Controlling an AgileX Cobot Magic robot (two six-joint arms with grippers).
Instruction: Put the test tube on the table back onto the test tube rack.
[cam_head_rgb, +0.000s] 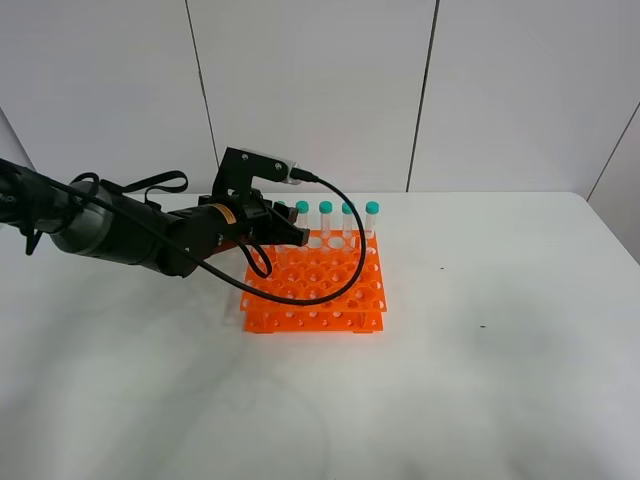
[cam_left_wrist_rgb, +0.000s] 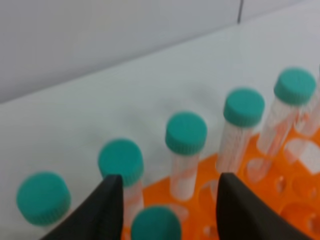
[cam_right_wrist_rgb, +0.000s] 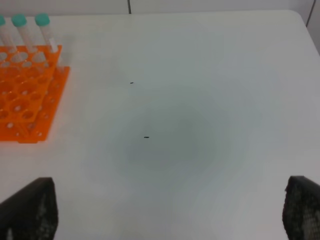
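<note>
White wall panels back the scene. Below them the table (cam_head_rgb: 500, 380) fills the exterior high view, matte white and bearing two small dark specks (cam_right_wrist_rgb: 146, 137) toward 3 o'clock.

Left arm (cam_head_rgb: 120, 232): dark, cabled, entering from 9 o'clock and reaching over the rack's 10 o'clock corner.

Test tube rack (cam_head_rgb: 318, 282): orange, two-tier, just left of centre. A row of teal-capped tubes (cam_head_rgb: 349, 222) stands upright along its 12 o'clock edge.

Left gripper (cam_left_wrist_rgb: 167, 200): fingers spread apart, nothing clamped between them. One test tube (cam_left_wrist_rgb: 156, 225) shows its teal cap in the gap, low between the fingers; whether either finger touches it cannot be told. Five further caps line up beyond the fingertips.

Right gripper (cam_right_wrist_rgb: 170, 212): fingers set wide apart above bare table, well clear of the rack, holding nothing.
</note>
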